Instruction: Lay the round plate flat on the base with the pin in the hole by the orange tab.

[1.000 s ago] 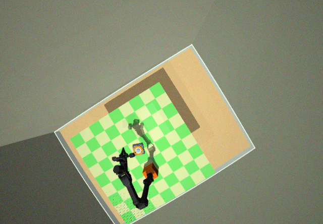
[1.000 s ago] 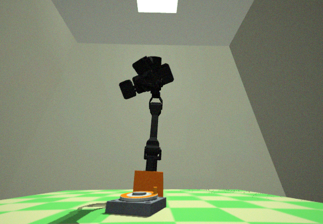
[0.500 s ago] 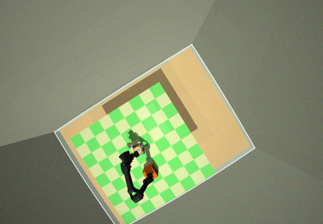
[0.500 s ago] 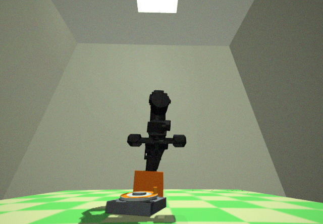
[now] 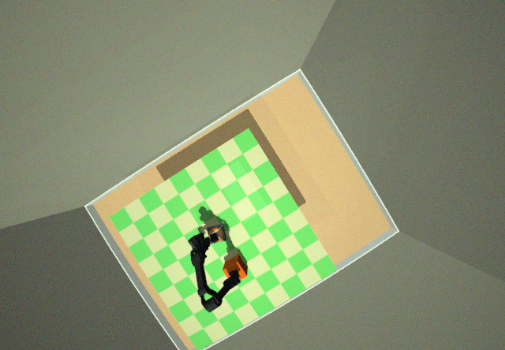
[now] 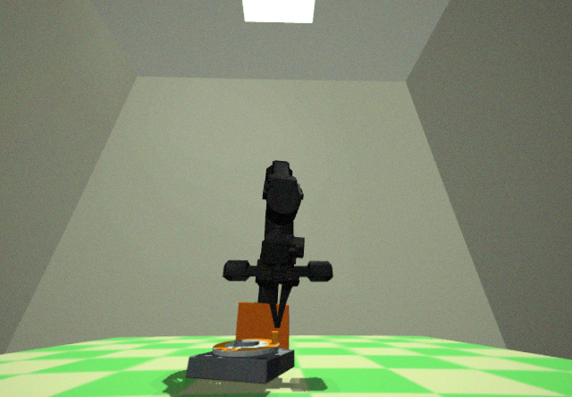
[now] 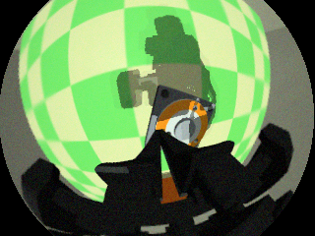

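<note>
We see the gripper (image 6: 277, 324) pointing straight down, its 2 fingers pressed together into 1 narrow tip w/ nothing between them. In the exterior view the tip hangs just above the orange tab (image 6: 274, 335), which stands upright at the plate's right edge; we cannot tell whether tip and tab touch. The wrist view shows the closed fingers converging over the plate, w/ the arm's pedestal appearing as an orange patch below the tip.

The round plate (image 6: 246, 347) is grey w/ an orange ring and sits on top of the dark base (image 6: 239, 364). Its right edge rides a little higher than its left, so it lies tilted, not flat. The post (image 7: 184, 125) shows as a pale disc at the plate's centre. The pin and the hole are too small for us to make out in any view.

Approx. behind the base stands the arm's orange pedestal (image 6: 261, 318). In the top view the arm (image 5: 200, 270) folds from the pedestal (image 5: 235, 267) back over to the plate (image 5: 215, 234). Everything rests on the green-and-cream checkered mat (image 5: 171, 211), which covers part of the tan table (image 5: 346, 199).
</note>
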You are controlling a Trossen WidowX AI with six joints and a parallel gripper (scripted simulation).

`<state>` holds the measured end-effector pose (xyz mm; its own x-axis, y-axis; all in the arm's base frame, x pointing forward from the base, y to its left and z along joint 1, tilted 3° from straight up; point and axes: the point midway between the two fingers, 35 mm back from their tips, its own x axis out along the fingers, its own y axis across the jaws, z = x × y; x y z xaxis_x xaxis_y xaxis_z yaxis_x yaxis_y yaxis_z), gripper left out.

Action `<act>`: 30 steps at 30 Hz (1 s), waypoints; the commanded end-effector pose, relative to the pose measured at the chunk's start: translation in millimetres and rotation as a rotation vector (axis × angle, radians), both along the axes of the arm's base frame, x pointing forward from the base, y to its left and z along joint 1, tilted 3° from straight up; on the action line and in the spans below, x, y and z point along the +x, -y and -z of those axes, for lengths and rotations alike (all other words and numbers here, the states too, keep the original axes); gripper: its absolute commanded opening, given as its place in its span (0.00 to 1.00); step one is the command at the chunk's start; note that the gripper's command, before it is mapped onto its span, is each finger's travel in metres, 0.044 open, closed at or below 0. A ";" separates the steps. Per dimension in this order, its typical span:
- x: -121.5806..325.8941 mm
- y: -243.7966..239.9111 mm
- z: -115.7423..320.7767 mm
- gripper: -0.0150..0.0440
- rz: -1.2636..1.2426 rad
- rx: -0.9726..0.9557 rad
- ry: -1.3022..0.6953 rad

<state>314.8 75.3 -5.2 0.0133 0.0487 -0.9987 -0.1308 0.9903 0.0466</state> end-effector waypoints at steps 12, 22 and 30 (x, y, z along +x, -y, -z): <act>-11.2 -1.5 14.3 0.25 -0.002 0.004 -0.014; -23.2 -0.4 15.4 0.25 -0.002 0.004 -0.015; -31.5 2.6 15.6 0.25 -0.002 0.003 -0.016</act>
<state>289.8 74.9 -19.8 0.0043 0.0534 -0.9986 -0.1340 0.9896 0.0524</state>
